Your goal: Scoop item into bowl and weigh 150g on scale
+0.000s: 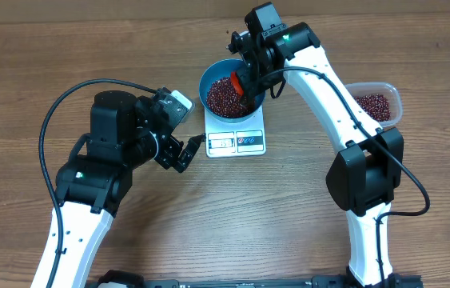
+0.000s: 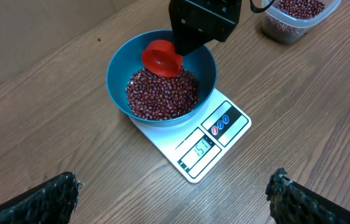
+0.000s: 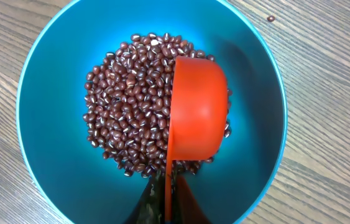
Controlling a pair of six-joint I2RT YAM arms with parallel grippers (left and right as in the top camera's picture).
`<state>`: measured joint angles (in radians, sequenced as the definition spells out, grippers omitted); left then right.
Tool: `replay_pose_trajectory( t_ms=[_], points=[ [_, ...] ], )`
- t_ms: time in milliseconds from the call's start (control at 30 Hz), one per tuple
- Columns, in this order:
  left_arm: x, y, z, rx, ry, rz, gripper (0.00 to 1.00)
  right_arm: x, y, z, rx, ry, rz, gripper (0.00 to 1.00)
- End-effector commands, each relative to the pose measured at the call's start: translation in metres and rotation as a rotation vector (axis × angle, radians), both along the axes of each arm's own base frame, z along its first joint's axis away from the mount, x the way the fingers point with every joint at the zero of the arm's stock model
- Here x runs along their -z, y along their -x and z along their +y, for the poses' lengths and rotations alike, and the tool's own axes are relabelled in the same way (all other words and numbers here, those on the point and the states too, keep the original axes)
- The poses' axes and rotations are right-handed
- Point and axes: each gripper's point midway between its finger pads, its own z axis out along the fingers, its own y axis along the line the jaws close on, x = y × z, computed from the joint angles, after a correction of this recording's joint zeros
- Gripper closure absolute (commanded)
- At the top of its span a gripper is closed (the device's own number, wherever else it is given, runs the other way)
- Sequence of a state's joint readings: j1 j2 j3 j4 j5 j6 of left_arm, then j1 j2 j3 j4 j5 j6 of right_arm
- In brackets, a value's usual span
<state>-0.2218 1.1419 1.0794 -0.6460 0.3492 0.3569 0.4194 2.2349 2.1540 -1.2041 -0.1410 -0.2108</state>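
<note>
Scoop [image 3: 196, 109], red, tight in right fingers [image 3: 148, 206] in bowl [image 3: 44, 81]; left fingers [image 2: 38, 202] wide, empty.

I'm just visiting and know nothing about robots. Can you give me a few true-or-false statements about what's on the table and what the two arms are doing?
1. The bowl sits on the scale. True.
2. The red scoop is in the tub. False: the right gripper holds it over the beans in the bowl.
3. The left gripper grips the bowl. False: it is open, empty and apart from the scale.
4. The tub has beans in it. True.
</note>
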Motion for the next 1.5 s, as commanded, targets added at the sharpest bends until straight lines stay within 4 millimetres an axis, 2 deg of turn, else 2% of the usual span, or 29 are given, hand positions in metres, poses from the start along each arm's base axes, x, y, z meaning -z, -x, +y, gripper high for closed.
replay_pose_trajectory(
  t_ms=[0,667,1033,1133,1233,1467],
  points=[
    [0.0,0.0,0.0,-0.003,0.017,0.01,0.0,-0.003,-0.004,0.0,-0.004,0.003,-0.021,0.96],
    [0.0,0.0,0.0,-0.003,0.017,0.01,0.0,0.009,0.006,0.002,-0.011,-0.009,0.032,0.96],
    [0.0,0.0,0.0,-0.003,0.017,0.01,0.01,0.007,0.019,0.013,-0.036,-0.08,0.092,0.96],
    [0.0,0.0,0.0,-0.003,0.017,0.01,0.0,0.002,0.02,0.019,-0.047,-0.133,0.105,0.96],
    [0.0,0.0,0.0,-0.003,0.017,0.01,0.01,-0.005,0.02,0.017,-0.04,-0.168,0.117,0.96],
    [0.0,0.0,0.0,-0.003,0.017,0.01,0.0,-0.05,0.012,0.007,-0.027,-0.211,0.03,0.96]
  ],
)
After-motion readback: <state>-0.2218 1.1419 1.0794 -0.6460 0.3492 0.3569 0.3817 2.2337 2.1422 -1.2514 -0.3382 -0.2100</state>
